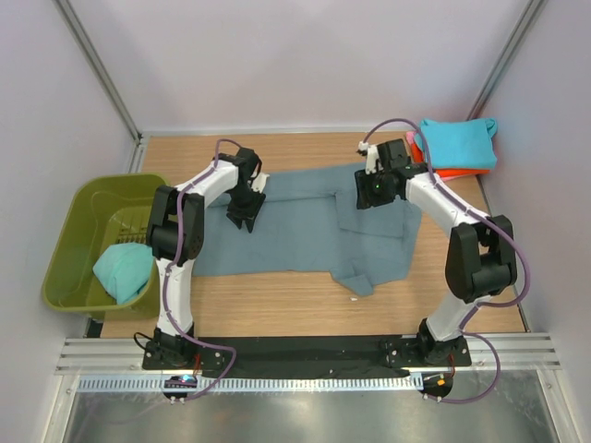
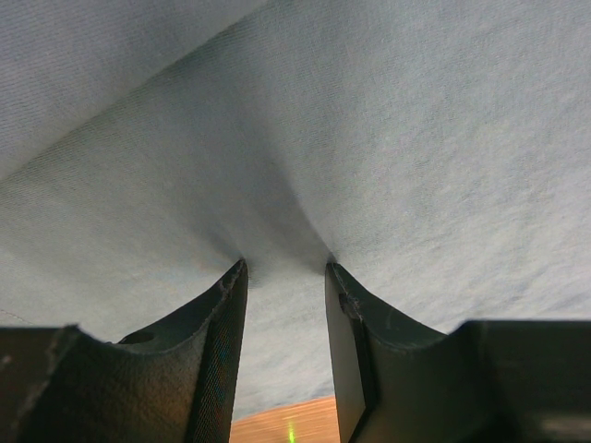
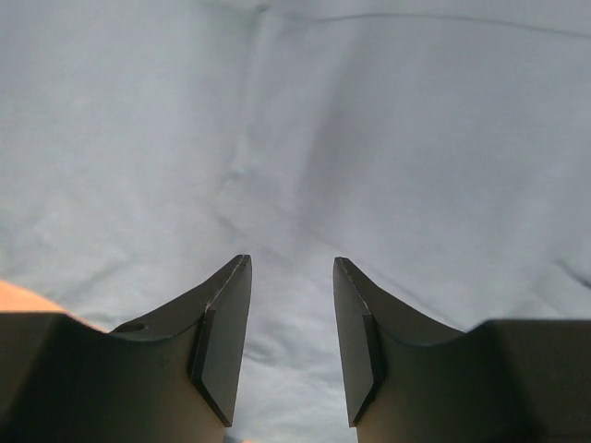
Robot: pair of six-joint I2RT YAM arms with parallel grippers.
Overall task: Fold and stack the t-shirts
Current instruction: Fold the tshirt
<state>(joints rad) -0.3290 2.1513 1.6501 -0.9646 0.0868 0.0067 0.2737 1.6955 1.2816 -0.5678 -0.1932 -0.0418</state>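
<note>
The slate blue-grey t-shirt (image 1: 295,231) lies spread on the table (image 1: 277,314) just beside the olive tub (image 1: 78,198), stretching away from it. Only my left pincer is down on it. My left pincer (image 2: 284,268) is on the end nearer the tub. Its jaws are parted and the tips dig into the cloth, so a small ridge has puckered up between them, but nothing is grasped yet. My right pincer (image 3: 291,260) moves above the end farther from the tub. It is also released, with flat cloth showing through the gap.

1 turquoise tee (image 1: 123,272) waits crumpled inside the tub. Well apart from the tub, at the opposite far corner, a folded turquoise tee (image 1: 457,140) rests on an orange one (image 1: 462,172).

The trouble I foresee is an uneven grab. My left side has cloth gathered and my right has none, so closing now could catch only 1 end, and lifting would twist the shirt instead of folding it. I also cannot tell how many layers sit under each tip. Pinching just the top layer would leave the under layer behind. The corner farthest from the tub is already doubled over, so it may bunch further.
</note>
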